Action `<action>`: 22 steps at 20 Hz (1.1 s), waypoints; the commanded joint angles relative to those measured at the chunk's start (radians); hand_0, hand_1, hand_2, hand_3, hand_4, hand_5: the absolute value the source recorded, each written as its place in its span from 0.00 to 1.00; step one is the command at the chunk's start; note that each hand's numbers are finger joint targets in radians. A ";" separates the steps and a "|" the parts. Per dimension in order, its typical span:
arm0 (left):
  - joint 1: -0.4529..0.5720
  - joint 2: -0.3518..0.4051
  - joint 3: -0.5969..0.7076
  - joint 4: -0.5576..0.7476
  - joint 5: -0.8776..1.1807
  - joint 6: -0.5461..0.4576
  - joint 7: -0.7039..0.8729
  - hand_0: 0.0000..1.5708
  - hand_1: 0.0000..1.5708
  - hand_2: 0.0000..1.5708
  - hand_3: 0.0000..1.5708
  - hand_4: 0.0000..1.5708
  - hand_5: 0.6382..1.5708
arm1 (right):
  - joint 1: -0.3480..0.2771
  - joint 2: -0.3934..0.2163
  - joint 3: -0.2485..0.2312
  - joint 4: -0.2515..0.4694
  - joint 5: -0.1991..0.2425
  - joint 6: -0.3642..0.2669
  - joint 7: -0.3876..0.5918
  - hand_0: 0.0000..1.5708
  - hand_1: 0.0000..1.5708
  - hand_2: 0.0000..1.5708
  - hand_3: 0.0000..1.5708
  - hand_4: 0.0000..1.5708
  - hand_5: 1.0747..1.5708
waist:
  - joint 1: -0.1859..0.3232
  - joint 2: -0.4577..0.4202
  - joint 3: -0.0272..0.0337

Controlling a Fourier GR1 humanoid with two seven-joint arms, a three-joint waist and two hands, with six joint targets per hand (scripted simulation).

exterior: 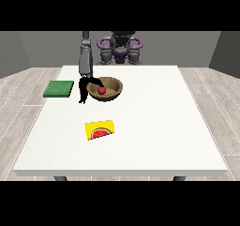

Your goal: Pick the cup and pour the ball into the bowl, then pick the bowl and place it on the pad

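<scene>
Nearest the camera, one yellow watermelon cup point(100, 130) lies on my white desk point(154, 122). Behind it, one wooden bowl point(111, 86) holds one red ball point(101, 90); my hand at the view's left point(86, 90) curls over its rim. One green pad point(59, 88) lies apart, further left.

Ball point(101, 90) in bowl point(114, 85); pad point(59, 88) left of bowl; cup point(100, 130) nearer camera.

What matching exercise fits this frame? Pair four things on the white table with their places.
Things:
1. red ball
2. green flat pad
3. yellow cup with a watermelon picture
4. brown wooden bowl

Places:
A. near the table's left edge
B. beside the black hand at the view's left
C. inside the bowl
D. nearest the camera

Pairs: 1-C, 2-A, 3-D, 4-B
</scene>
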 commanded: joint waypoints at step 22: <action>0.173 0.147 0.113 0.329 -0.019 -0.120 -0.169 0.00 0.00 0.00 0.00 0.00 0.97 | -0.126 -0.183 0.244 -0.146 0.299 -0.167 0.727 1.00 1.00 1.00 1.00 0.80 0.81 | -0.161 -0.151 0.0174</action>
